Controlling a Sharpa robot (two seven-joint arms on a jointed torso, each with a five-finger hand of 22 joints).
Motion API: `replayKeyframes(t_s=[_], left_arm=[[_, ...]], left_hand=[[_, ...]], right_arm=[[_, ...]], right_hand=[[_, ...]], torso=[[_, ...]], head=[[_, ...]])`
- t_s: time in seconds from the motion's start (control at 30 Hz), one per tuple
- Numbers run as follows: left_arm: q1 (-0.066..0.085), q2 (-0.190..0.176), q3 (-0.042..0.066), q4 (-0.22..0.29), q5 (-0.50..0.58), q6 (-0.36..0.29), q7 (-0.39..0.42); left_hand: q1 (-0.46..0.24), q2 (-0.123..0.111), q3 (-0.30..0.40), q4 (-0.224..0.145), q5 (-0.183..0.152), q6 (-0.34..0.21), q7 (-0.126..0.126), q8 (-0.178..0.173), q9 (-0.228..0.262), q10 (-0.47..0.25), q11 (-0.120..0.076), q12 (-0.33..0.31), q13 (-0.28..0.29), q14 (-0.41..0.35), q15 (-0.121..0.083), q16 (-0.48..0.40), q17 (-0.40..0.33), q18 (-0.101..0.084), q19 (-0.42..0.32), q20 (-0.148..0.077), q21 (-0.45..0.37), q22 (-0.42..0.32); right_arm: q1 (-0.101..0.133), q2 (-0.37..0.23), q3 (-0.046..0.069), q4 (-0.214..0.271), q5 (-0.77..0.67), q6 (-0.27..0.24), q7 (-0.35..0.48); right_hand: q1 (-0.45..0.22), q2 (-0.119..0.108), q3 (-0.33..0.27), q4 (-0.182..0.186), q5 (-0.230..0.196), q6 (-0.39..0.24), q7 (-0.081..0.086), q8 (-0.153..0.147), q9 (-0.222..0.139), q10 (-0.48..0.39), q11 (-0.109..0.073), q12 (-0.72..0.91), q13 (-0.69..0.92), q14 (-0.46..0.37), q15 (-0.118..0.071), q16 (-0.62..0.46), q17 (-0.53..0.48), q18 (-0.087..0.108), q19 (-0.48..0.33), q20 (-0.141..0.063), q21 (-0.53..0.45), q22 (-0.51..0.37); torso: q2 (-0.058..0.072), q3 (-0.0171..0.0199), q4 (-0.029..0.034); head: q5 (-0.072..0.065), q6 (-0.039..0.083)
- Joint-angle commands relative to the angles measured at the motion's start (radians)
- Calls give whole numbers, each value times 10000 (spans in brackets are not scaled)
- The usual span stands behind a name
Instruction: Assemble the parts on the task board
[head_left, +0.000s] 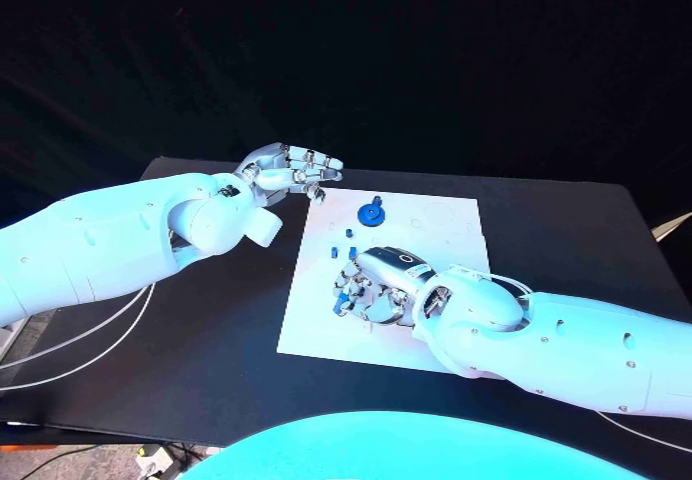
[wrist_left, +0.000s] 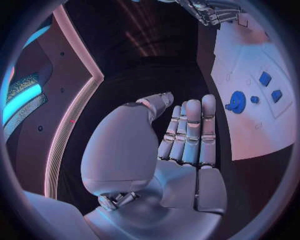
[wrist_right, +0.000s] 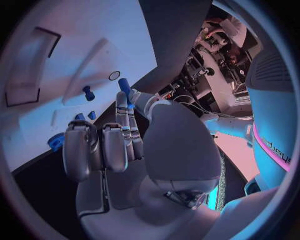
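Over the task board (head_left: 433, 215), toward its near-left part, the right robot hand (head_left: 378, 285) pinches a small blue peg (wrist_right: 124, 85) between thumb and fingertips. More blue parts (head_left: 348, 249) lie just beyond it, and a blue gear (head_left: 372, 211) sits farther up the board. Beside the board's far-left corner, the left robot hand (head_left: 289, 168) hovers, fingers together, holding nothing. Best to keep the peg upright over its printed outline before letting go.
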Motion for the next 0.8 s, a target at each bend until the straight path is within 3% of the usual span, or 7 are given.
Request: replayKeyframes(t_s=[0.03,0.8], left_arm=[[5,24,7,11,70,181,64],[5,13,7,1,70,194,37]], left_hand=[[38,54,38,29,-20,-83,6,-19,-5,-60,-20,60,-6,-9,67,-18,-17,141,52,50,-62,-15],[38,54,38,29,-20,-83,6,-19,-5,-60,-20,60,-6,-9,67,-18,-17,141,52,50,-62,-15]], right_arm=[[-26,14,-2,-33,-214,248,8],[-83,144,-5,-276,-627,498,-499]], right_hand=[[-91,51,23,-24,23,47,50,207,772,16,22,-64,9,339,-66,8,-9,-197,382,-83,22,1432],[-92,52,52,-71,37,28,54,210,786,9,22,-81,15,336,-63,4,-17,-198,384,-80,27,1438]], torso=[[-5,-9,-9],[-6,-5,-6]], head=[[25,-17],[49,-17]])
